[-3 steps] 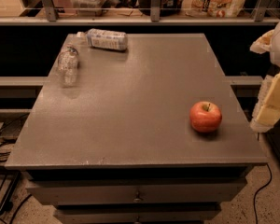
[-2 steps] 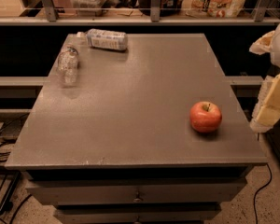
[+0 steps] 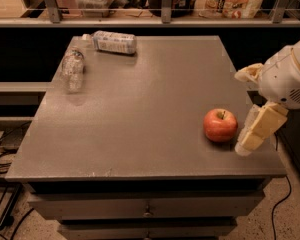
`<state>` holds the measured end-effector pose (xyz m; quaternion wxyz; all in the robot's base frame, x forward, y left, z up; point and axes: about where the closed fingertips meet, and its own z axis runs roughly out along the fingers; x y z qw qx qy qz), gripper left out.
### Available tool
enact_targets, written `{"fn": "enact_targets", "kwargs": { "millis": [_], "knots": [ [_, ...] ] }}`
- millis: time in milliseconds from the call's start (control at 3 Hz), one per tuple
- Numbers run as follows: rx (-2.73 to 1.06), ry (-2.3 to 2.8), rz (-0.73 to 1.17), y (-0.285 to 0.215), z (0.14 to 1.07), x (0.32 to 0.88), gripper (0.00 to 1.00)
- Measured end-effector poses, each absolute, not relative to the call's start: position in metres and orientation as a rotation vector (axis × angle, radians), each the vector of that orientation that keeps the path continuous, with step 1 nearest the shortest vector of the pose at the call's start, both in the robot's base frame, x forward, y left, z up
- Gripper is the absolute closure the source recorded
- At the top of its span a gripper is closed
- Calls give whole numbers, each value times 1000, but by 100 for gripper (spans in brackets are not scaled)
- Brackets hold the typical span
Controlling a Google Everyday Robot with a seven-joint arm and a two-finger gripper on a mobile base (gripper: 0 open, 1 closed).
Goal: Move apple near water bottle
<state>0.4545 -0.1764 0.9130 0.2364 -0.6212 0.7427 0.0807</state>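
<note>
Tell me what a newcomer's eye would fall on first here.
The red apple stands out first, alone near the right front edge of the table. Just to its right hangs the gripper, close beside the apple. Far off at the back left are the clear water bottle and, behind it, a labelled bottle on its side.

The end effector (image 3: 253, 134) hangs at the near right edge of the table (image 3: 140, 119), just right of the apple (image 3: 220, 125). Left of the apple, open surface runs across the middle. At the far left sits the water bottle (image 3: 72, 70), with a labelled bottle (image 3: 114, 42) lying just beyond it.
</note>
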Motion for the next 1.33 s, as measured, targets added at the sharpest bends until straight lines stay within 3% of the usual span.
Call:
{"fn": "enact_targets", "kwargs": {
  "millis": [667,1000,1333],
  "knots": [
    [-1654,1965,373,-143,856,478,0],
    [-1646,2019,351,-156,834,488,0],
    [-1651,2022,319,-166,838,494,33]
  ]
}}
